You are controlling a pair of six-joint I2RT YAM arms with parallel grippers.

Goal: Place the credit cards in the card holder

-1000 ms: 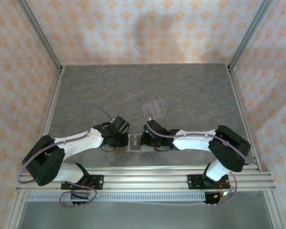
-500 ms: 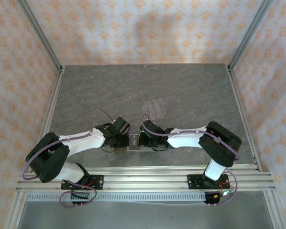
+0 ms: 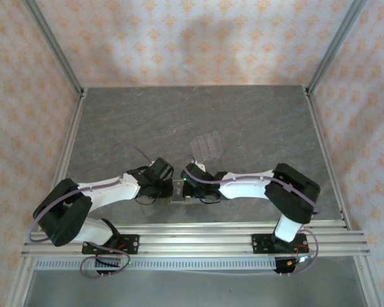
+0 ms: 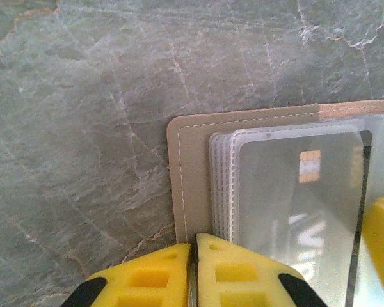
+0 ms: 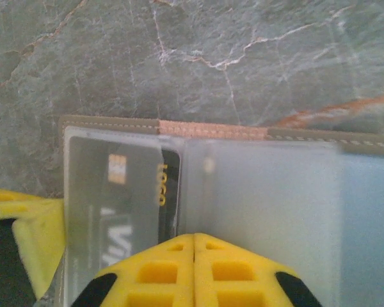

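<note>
Left pincer (image 4: 193, 248) pinches card holder (image 4: 191, 166).

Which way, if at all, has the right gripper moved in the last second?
Yes: judged against the clear plastic stand, the right gripper has shifted left, toward the left gripper.

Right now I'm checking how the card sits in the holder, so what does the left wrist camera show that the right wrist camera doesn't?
Left wrist adds: the card holder's rounded stitched corner and the stacked edges of several clear sleeves. Right wrist adds: the holder's other half, under a sleeve that looks empty. Shared: the dark chip card inside a sleeve, the stone table, and the yellow left end effector and right end effector, both closed.
</note>
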